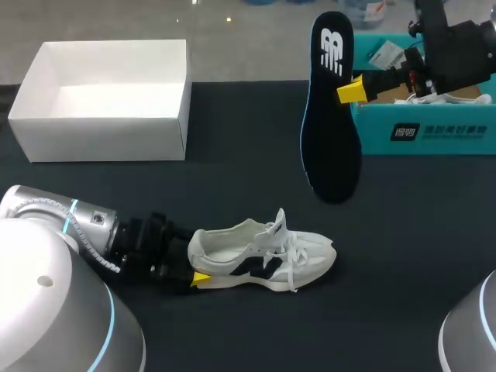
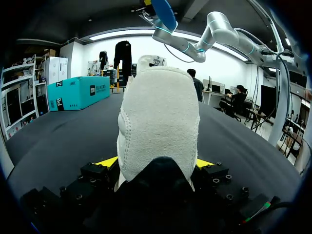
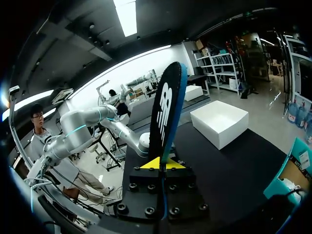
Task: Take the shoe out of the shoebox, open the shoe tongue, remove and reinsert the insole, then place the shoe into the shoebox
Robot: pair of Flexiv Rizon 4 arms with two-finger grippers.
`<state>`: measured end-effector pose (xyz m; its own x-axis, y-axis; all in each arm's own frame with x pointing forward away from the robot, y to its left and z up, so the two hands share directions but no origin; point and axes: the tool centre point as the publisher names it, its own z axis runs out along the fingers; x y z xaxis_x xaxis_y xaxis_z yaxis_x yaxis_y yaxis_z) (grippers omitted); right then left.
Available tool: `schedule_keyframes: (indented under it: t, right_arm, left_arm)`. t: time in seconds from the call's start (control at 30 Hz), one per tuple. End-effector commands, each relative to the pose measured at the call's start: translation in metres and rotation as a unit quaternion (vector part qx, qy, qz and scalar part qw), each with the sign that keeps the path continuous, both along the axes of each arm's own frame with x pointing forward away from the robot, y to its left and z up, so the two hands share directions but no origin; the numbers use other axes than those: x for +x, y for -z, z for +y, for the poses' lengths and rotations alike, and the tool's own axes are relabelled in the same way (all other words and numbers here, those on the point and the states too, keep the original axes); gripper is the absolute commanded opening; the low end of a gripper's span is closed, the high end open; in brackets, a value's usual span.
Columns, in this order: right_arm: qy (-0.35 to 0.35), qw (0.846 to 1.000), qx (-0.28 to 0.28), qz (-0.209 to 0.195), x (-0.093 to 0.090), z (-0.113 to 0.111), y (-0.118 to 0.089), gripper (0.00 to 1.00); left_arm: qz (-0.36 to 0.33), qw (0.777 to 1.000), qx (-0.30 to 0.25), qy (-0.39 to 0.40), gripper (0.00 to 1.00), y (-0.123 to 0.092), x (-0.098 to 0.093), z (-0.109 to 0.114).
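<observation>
Your dark tabletop (image 1: 403, 232) carries everything. Nearest you, the left tool (image 1: 195, 271) is clenched on the heel of the white shoe (image 1: 260, 252), which rests on its sole with the tongue lifted. Farther out, the right tool (image 1: 353, 91) grasps the dark insole (image 1: 329, 116) by its edge, holding it aloft and well apart from the shoe. So the insole is out, and I judge reinsertion comes next: you feed it toe-first into the opening while the left tool steadies the heel. The white shoebox (image 1: 101, 128) sits at the far left.
</observation>
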<state>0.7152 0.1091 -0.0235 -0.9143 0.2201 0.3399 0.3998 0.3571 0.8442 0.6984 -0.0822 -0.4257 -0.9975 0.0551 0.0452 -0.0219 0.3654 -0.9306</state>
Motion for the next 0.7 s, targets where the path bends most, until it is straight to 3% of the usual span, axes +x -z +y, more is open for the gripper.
schedule_keyframes:
  t: [0.03,0.2,0.27,0.3,0.33,0.7]
  right_arm:
    - [0.000,1.000,-0.001,0.001,0.001,0.001,0.000,0.00]
    - [0.000,1.000,-0.001,0.001,0.001,0.001,0.000,0.00]
    - [0.000,1.000,-0.001,0.001,0.001,0.001,0.000,0.00]
    - [0.000,1.000,-0.001,0.001,0.001,0.001,0.000,0.00]
    - [0.000,1.000,-0.001,0.001,0.001,0.001,0.000,0.00]
    - [0.000,1.000,-0.001,0.001,0.001,0.001,0.000,0.00]
  left_arm:
    - [0.000,1.000,0.000,-0.001,0.00,0.003,0.000,0.000]
    - [0.000,1.000,0.000,-0.001,0.00,0.003,0.000,0.000]
    - [0.000,1.000,0.000,-0.001,0.31,0.003,0.000,0.000]
    - [-0.001,1.000,0.000,-0.001,0.60,0.002,0.000,0.000]
    - [-0.002,1.000,0.007,0.000,1.00,0.001,0.000,0.001]
    - [-0.009,0.997,0.072,-0.005,1.00,-0.011,-0.006,0.010]
